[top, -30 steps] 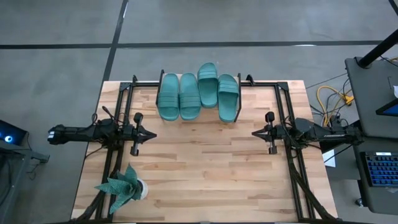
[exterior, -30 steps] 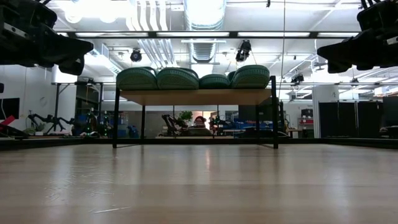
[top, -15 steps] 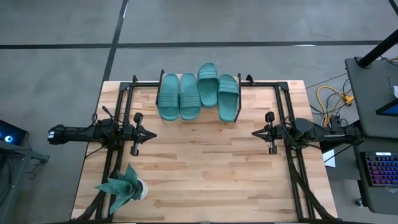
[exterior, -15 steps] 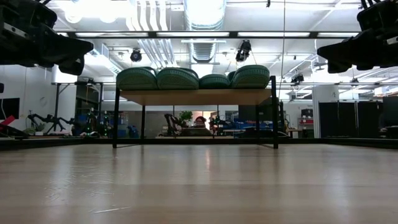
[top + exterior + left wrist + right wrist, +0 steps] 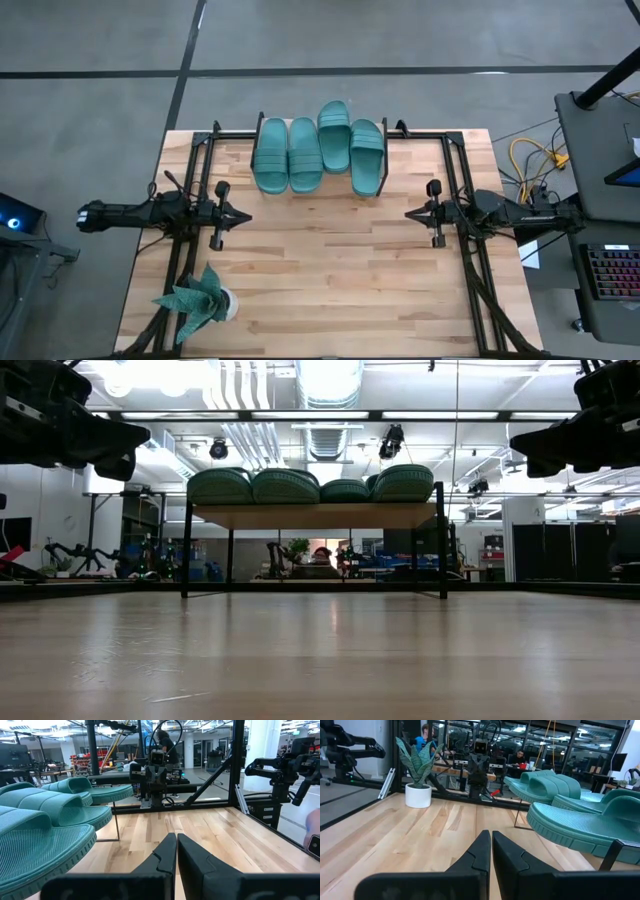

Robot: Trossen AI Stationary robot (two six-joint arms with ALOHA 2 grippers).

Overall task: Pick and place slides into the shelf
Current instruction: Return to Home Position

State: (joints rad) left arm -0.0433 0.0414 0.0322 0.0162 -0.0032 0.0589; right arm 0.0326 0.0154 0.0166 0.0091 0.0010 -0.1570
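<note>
Nothing is shifting since a second ago: both arms are holding the same pose and the slides are lying where they lay. At the table's [image 5: 330, 280] left edge the left gripper [image 5: 245, 215] is hanging above the wood, pointing across at the right gripper [image 5: 409, 213], which is facing it from the opposite edge. Each is showing its two dark fingers pressed together with only a thin slit between them and nothing in their grasp. All four teal slides are sitting side by side on the shelf [image 5: 315, 515], which is standing between the two grippers and well off toward the far edge of the table, apart from both. Counting outward from the left gripper's side, the first slide [image 5: 270, 155] and the second slide [image 5: 305, 153] are touching, the third slide [image 5: 334, 135] is sitting farther back than its neighbours, and the fourth slide [image 5: 367, 157] is lying nearest the right gripper. A potted plant [image 5: 195, 298] is standing near the left gripper, at the table's near corner.
</note>
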